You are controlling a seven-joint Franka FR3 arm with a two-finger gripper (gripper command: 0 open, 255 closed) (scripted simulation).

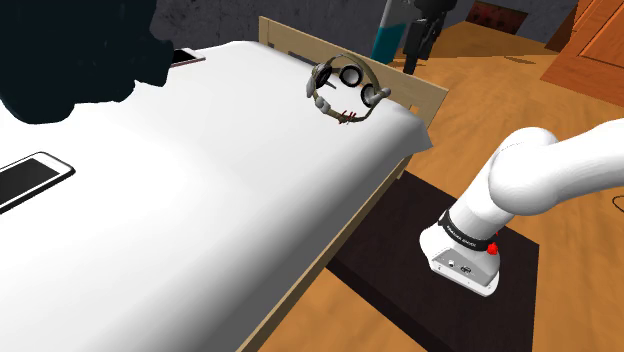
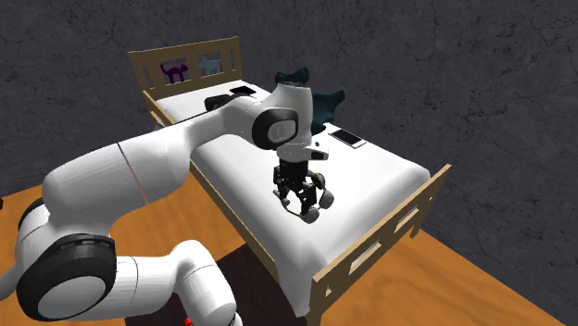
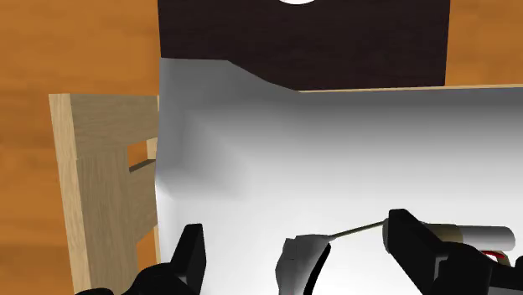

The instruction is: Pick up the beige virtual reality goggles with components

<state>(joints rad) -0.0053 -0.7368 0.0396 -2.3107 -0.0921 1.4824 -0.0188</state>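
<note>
Beige-grey ring-shaped virtual reality goggles (image 1: 345, 92) lie on the white bed (image 1: 200, 210); your black end effector (image 3: 295, 230) hangs released, fingers above and to one side of them.

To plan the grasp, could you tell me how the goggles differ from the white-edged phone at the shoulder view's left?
The goggles are a bulky greyish loop with round lenses; the phone is a flat slab, white-edged with a black screen. The goggles lie by the wooden footboard; the phone lies far from it. Both rest on the white bed.
</note>
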